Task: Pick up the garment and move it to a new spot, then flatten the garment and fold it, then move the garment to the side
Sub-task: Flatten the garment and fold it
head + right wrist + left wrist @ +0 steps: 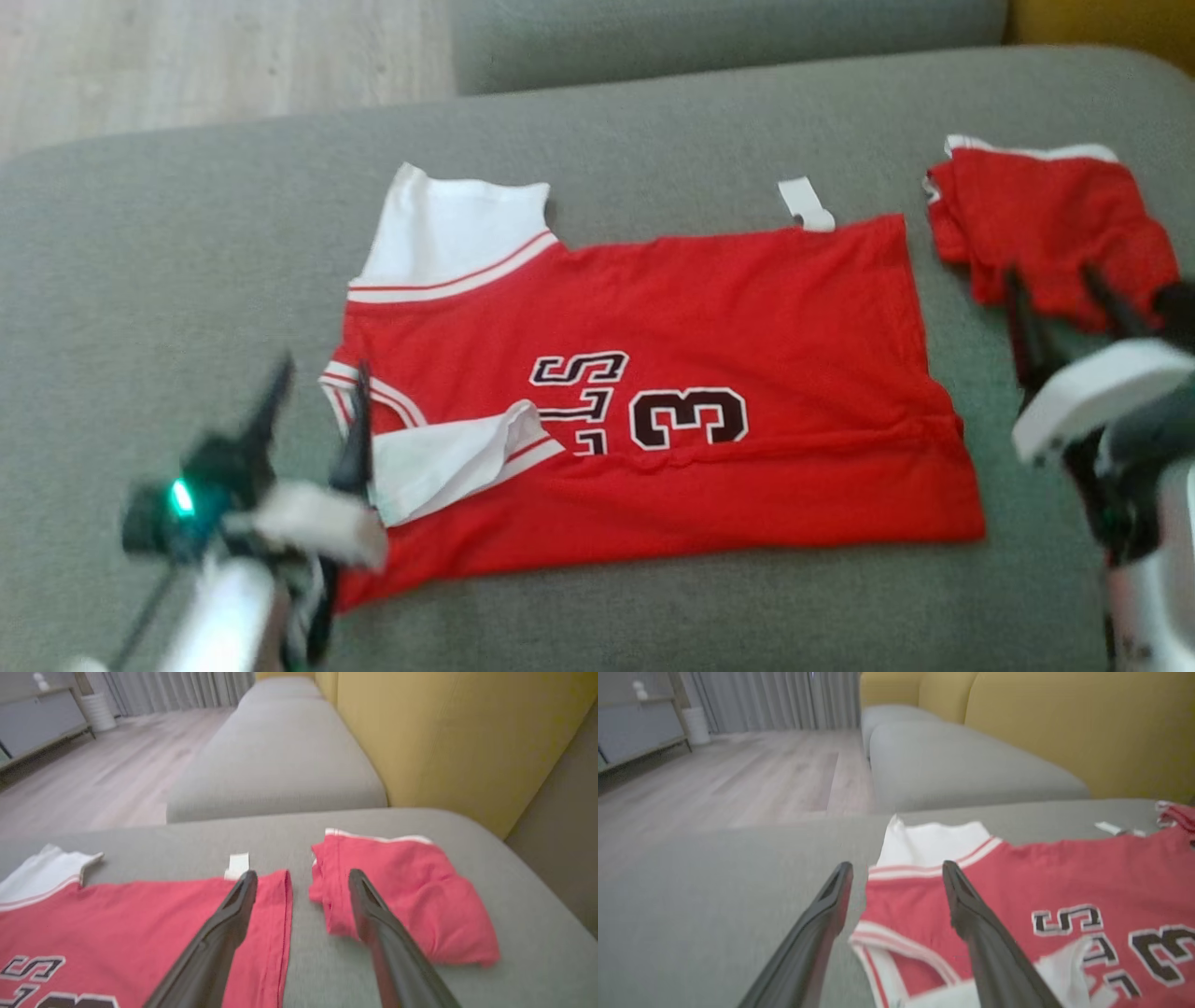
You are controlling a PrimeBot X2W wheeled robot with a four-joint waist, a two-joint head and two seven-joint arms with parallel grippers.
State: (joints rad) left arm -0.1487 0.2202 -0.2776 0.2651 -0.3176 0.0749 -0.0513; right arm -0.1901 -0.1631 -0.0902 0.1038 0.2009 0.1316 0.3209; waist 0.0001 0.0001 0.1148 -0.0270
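The garment (pixel 709 345) is a red jersey with white sleeves and a black "3". It lies spread on the grey sofa cushion (pixel 168 280), collar to the left, with its near long edge folded up over the lettering. My left gripper (pixel 322 373) hovers open at the jersey's left end by the lower sleeve, nothing between its fingers. The left wrist view has the open gripper (pixel 896 868) above the jersey (pixel 1064 877). My right gripper (pixel 1050 280) is open and empty off the hem end. Its wrist view puts it (pixel 303 877) over the gap beside the jersey (pixel 140 914).
A smaller red piece of clothing (pixel 1046 215) lies bunched at the cushion's far right. A white tag (pixel 805 203) pokes out at the jersey's far hem corner. A second grey seat (pixel 280 756) and the yellow backrest (pixel 444 742) lie beyond; wooden floor (pixel 738 779) runs past the cushion's edge.
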